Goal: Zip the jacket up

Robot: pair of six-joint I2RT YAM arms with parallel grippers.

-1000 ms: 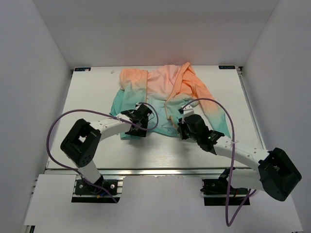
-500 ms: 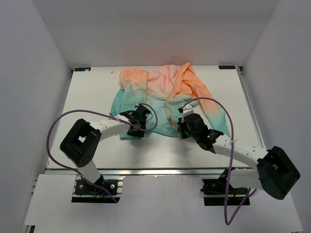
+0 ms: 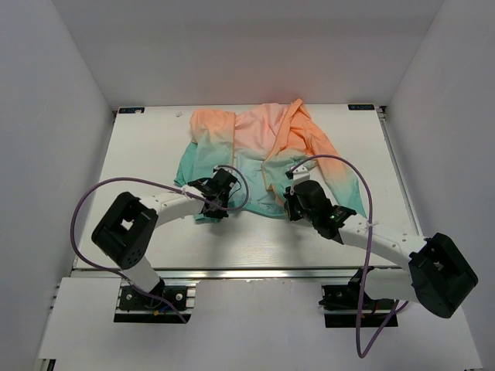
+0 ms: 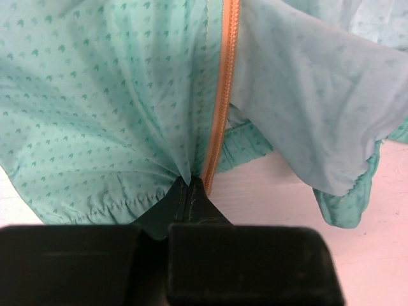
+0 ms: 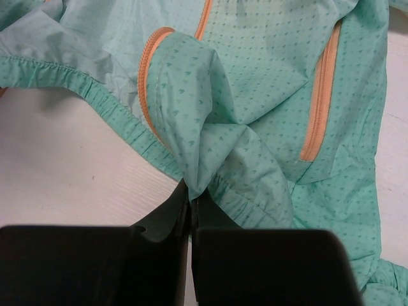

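From above, the jacket point(image 3: 267, 151) lies spread on the worktop point(image 3: 139, 170), orange part far from the arms and teal hem towards them. The left fingers point(image 3: 219, 193) sit at the hem's left part and the right fingers point(image 3: 291, 204) at its middle. Both touch the fabric, with the lower front of the jacket between them. From this height I cannot tell how firmly either pair grips.

In the left wrist view, the left fingers point(image 4: 191, 192) are closed, pinching teal fabric right at the hem. The cloth gathers into tight creases that run into the tips. The orange zipper point(image 4: 222, 95) rises straight away from the tips, its lower end just to their right and touching them. A loose teal panel hangs further to the right of the fingers, its edge resting on bare worktop.

In the right wrist view, the right fingers point(image 5: 190, 194) are closed on a puckered fold of teal fabric at the elastic hem. A curved stretch of orange zipper edge point(image 5: 144, 76) lies beyond the tips and a little to their left. A second orange zipper strip point(image 5: 320, 95) lies well off to their right. Bare worktop shows to the left of the fingers.
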